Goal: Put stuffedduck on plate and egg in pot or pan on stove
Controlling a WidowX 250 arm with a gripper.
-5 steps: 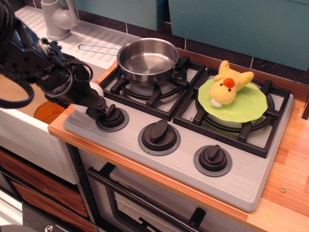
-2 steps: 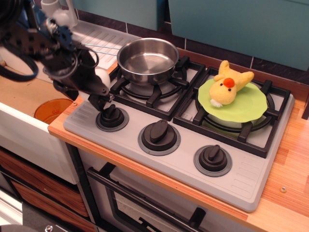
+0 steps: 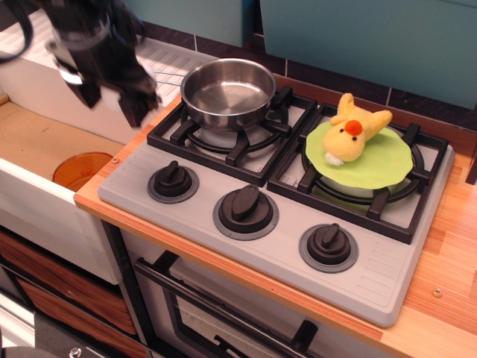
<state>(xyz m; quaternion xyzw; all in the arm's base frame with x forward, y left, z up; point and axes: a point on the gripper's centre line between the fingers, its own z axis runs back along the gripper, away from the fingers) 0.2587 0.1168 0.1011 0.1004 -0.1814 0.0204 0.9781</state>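
Note:
The yellow stuffedduck [image 3: 350, 134] lies on the lime-green plate [image 3: 389, 162], which rests on the right burner of the grey stove [image 3: 209, 246]. The shiny steel pot [image 3: 228, 91] stands empty on the left burner, its wire handle [image 3: 165, 73] pointing left. My gripper [image 3: 136, 110] hangs motion-blurred in the air to the left of the pot, above the stove's left edge, fingers pointing down. The white egg shows blurred between the dark fingers, which are partly open.
Three black knobs [image 3: 245, 203] line the stove's front. An orange round dish [image 3: 80, 170] sits in the sink at the left. A white draining board [image 3: 160, 56] runs behind my arm. A wooden counter [image 3: 447, 253] lies at the right.
My gripper has risen from the left knob with the egg in it, moving up and back toward the pot's left side. The egg, visible between the fingers before, still shows there.

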